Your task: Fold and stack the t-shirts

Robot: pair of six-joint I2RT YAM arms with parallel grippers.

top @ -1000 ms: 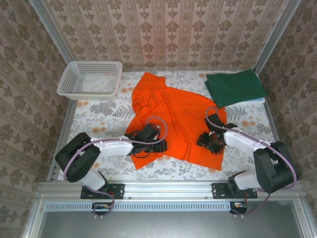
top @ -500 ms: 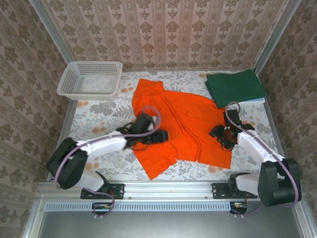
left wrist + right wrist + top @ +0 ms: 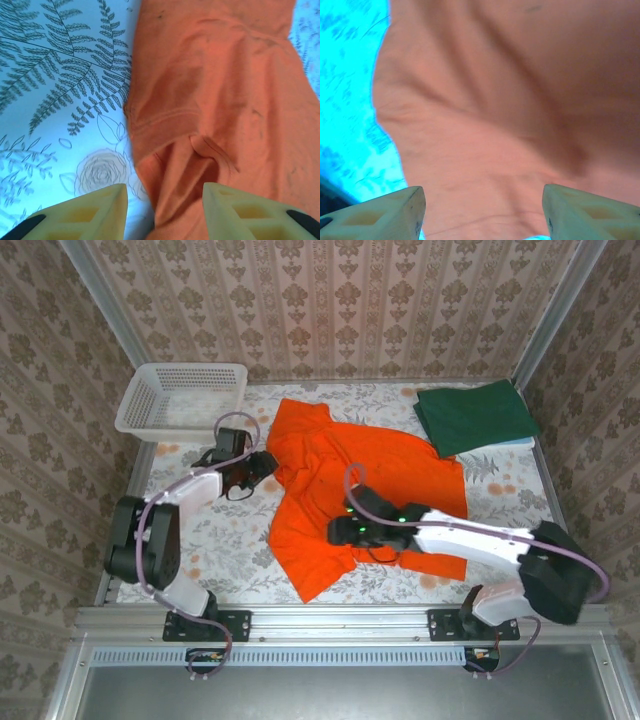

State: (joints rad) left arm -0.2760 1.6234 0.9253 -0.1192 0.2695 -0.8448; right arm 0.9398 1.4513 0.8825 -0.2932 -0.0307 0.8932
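Orange t-shirt [image 3: 385, 475] lies under the right arm [image 3: 470, 538] stretched leftward.

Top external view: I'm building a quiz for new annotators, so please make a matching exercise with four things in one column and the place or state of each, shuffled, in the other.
Things:
1. orange t-shirt
2. dark green t-shirt
3. white basket
4. right gripper

Places or states:
A. far left corner
B. folded, far right corner
C. spread out in the middle
D. over the orange t-shirt, jaws open

Pairs: 1-C, 2-B, 3-A, 4-D
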